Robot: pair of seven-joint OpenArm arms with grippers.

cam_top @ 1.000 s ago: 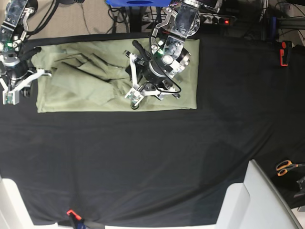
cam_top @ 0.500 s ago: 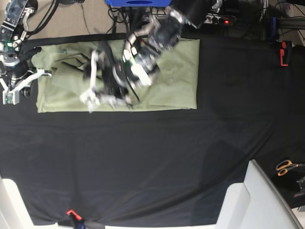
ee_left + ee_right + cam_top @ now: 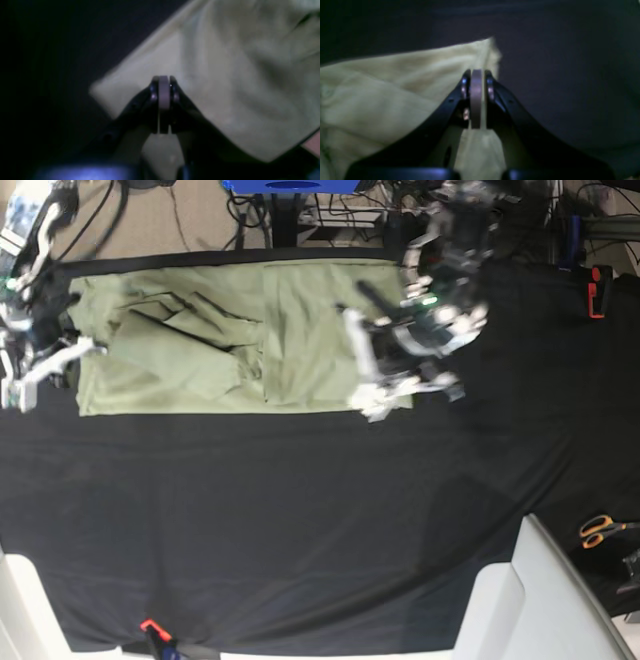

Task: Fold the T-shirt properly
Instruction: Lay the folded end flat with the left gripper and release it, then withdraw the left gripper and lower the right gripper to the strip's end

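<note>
— How many things do we count here?

— One T-shirt [image 3: 230, 340], pale green, spread along the far side of the black table cloth [image 3: 300, 520]. Two arms, so two claws: the left gripper [image 3: 375, 395] at the shirt's right end in the base view, the right gripper [image 3: 25, 380] at its opposite end. We also see one pair of orange-handled scissors [image 3: 600, 530] and two small red clamps, one [image 3: 596, 290] at the far edge and one [image 3: 150, 627] at the near edge.

— What can't we make out?

— Both wrist views are dark and soft. The left arm is motion-blurred in the base view, and the shirt's collar and label are not visible to us.

— Where is the shirt relative to each claw?

— In the left wrist view the left gripper [image 3: 163, 87] has its jaws pressed together over a corner of the T-shirt [image 3: 237, 75]; whether cloth is caught between them we cannot tell. In the right wrist view the right gripper [image 3: 476, 82] is pressed together, with the T-shirt [image 3: 395, 82] lying beneath and beyond its fingers [image 3: 437, 117], not pinched.
</note>
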